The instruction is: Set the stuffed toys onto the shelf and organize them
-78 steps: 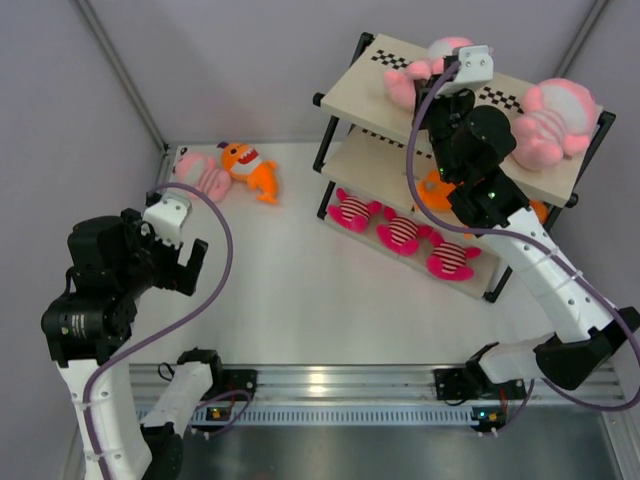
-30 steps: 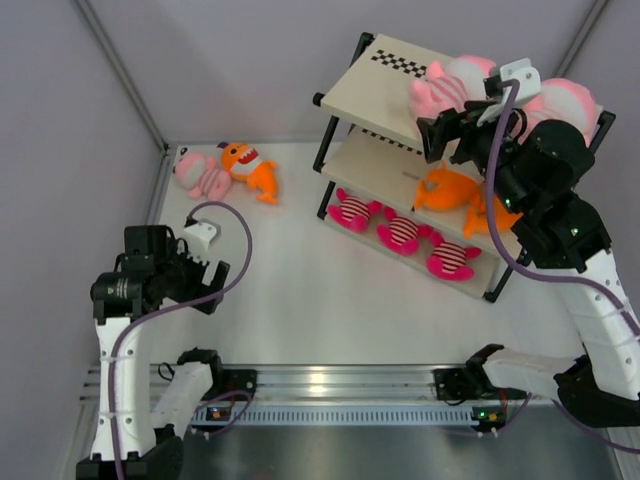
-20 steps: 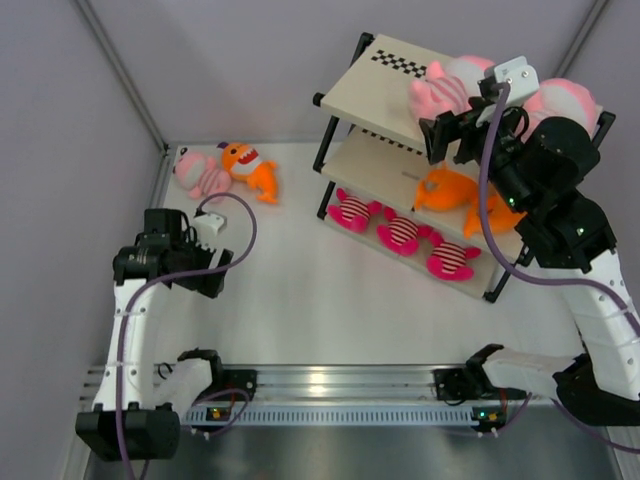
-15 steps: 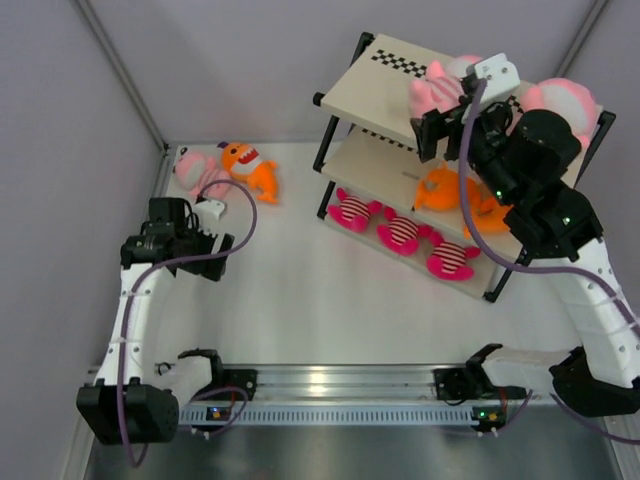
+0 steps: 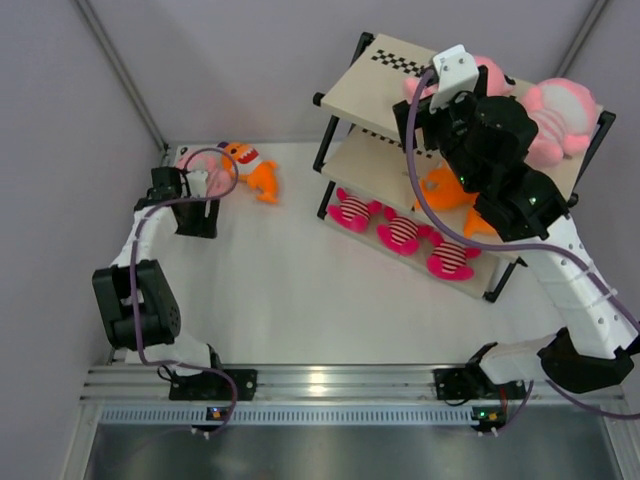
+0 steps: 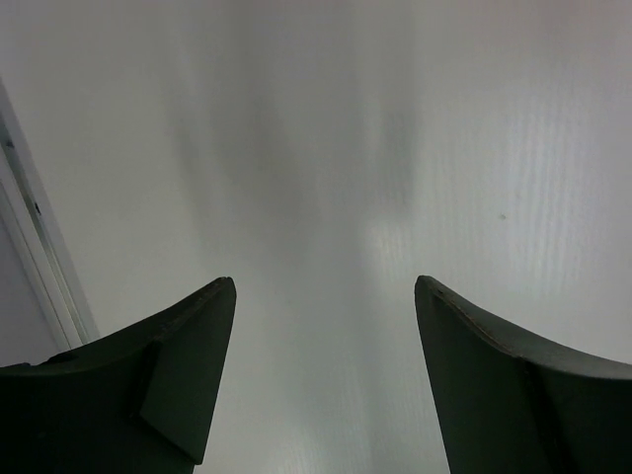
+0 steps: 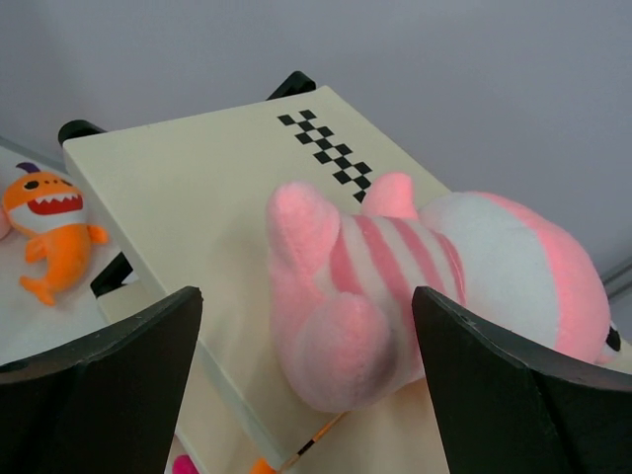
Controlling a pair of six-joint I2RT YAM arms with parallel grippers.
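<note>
While your left fingers (image 6: 168, 385) stood wide apart over bare worktop (image 6: 395, 148), gripping nothing, a pink striped plush (image 5: 192, 160) and an orange fish (image 5: 252, 170) lay touching each other just beside them. Your right fingers (image 7: 109, 385) were likewise spread and empty, flanking a second pink plush (image 7: 434, 267) on the shelf (image 7: 188, 188) top board, near the checker strip (image 7: 326, 148). A third pink one (image 5: 557, 118) sat at that board's right end.

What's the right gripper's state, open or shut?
Open: the right gripper has its fingers wide apart, gripping nothing; the pink striped toy lies on the shelf's top board.
</note>
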